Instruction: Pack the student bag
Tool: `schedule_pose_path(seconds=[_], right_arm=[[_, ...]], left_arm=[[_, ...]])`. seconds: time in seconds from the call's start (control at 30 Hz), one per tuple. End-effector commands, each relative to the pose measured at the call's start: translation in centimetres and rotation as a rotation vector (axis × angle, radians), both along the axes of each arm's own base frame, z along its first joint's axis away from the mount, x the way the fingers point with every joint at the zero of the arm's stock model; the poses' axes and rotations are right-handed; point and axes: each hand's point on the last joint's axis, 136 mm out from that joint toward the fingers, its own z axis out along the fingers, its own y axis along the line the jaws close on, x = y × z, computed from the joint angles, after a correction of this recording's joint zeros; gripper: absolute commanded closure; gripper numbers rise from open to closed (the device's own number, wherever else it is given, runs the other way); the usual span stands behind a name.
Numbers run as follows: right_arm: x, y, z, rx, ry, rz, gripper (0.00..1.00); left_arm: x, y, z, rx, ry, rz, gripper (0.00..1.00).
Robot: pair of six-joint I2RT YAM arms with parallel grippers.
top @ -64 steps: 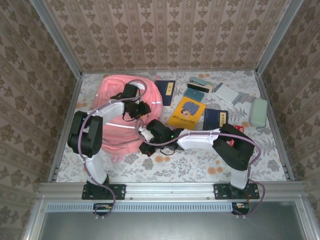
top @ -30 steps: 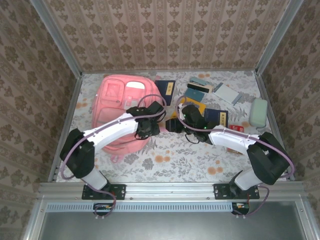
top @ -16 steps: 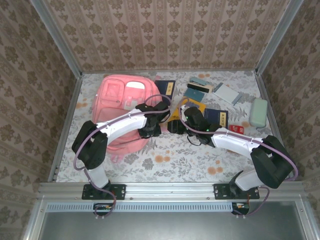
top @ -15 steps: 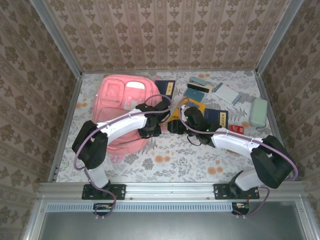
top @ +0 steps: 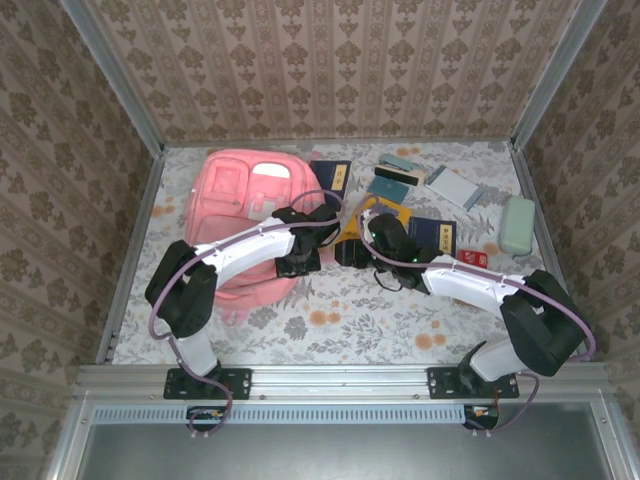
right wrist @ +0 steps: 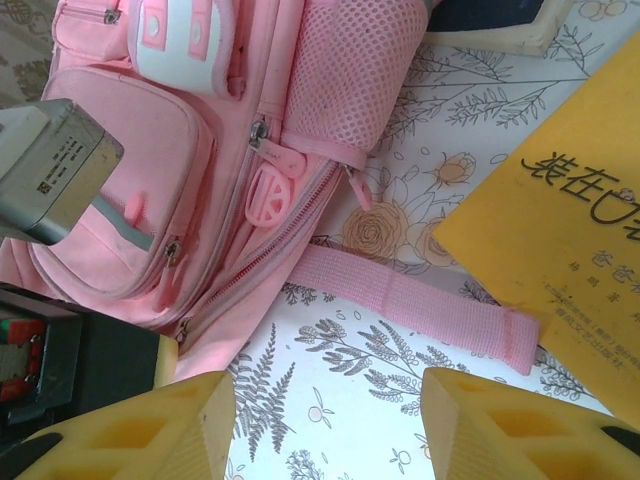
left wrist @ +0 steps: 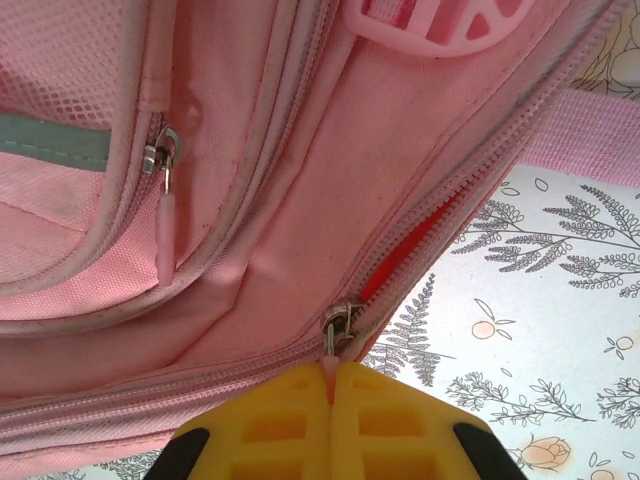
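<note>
The pink student bag [top: 235, 205] lies flat at the table's left, front pockets up. In the left wrist view my left gripper [left wrist: 331, 385] is shut on the pink zipper pull [left wrist: 329, 368] of the bag's main zipper, whose slider [left wrist: 343, 325] sits beside a short open stretch showing red lining [left wrist: 405, 250]. From above, that gripper [top: 303, 262] is at the bag's right lower edge. My right gripper [right wrist: 326, 410] stands open over bare tablecloth beside the bag's pink strap [right wrist: 420, 302]; seen from above it [top: 348, 250] is just right of the bag.
A yellow book [right wrist: 565, 215] lies right of the strap. Dark blue books [top: 331, 182] [top: 432, 237], smaller booklets [top: 395, 175], a white notebook [top: 455, 186] and a pale green pencil case [top: 517, 224] are spread over the back right of the floral tablecloth.
Both arms shifted near the bag's right edge, the left toward the table's front, the right to the right and back. In the last half second they have barely moved.
</note>
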Motion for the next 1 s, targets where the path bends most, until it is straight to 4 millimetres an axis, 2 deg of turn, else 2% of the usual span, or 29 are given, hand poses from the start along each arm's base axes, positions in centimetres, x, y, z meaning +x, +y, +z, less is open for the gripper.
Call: schedule_pose_path(seconds=[0.0, 0.27, 0.4, 0.5, 0.73, 0.77, 0.87, 0.93, 0.97], right_arm=[[1.1, 1.3, 0.8, 0.052, 0.017, -0.002, 0.46], [2.7, 4.8, -0.1, 0.097, 0.148, 0.001, 0.41], [3.6, 6.4, -1.2, 0.123, 0.221, -0.009, 0.42], [4.1, 7.2, -2.5, 0.114, 0.279, -0.020, 0.43], [3.9, 8.3, -5.1, 0.093, 0.371, -0.019, 0.50], [3.8, 8.5, -5.3, 0.092, 0.377, -0.016, 0.53], [3.9, 8.9, -5.4, 0.089, 0.378, -0.012, 0.71], [4.1, 8.7, -5.4, 0.081, 0.368, -0.019, 0.95], [4.3, 8.5, -5.5, 0.070, 0.363, -0.025, 1.00]], left_arm=[[-0.3, 0.1, 1.4, -0.025, -0.025, -0.012, 1.00], [-0.5, -1.7, 3.0, -0.236, -0.086, -0.035, 1.00], [-0.6, -2.4, 3.1, -0.332, -0.098, -0.039, 1.00], [-0.6, -2.1, 3.1, -0.367, -0.105, -0.022, 1.00], [-0.2, -2.3, 3.4, -0.414, -0.108, -0.032, 1.00], [-0.1, -2.5, 3.5, -0.424, -0.109, -0.042, 1.00], [-0.1, -2.7, 3.7, -0.441, -0.103, -0.060, 1.00], [-0.2, -2.8, 3.8, -0.454, -0.097, -0.073, 1.00], [-0.3, -2.7, 3.8, -0.457, -0.093, -0.073, 1.00]])
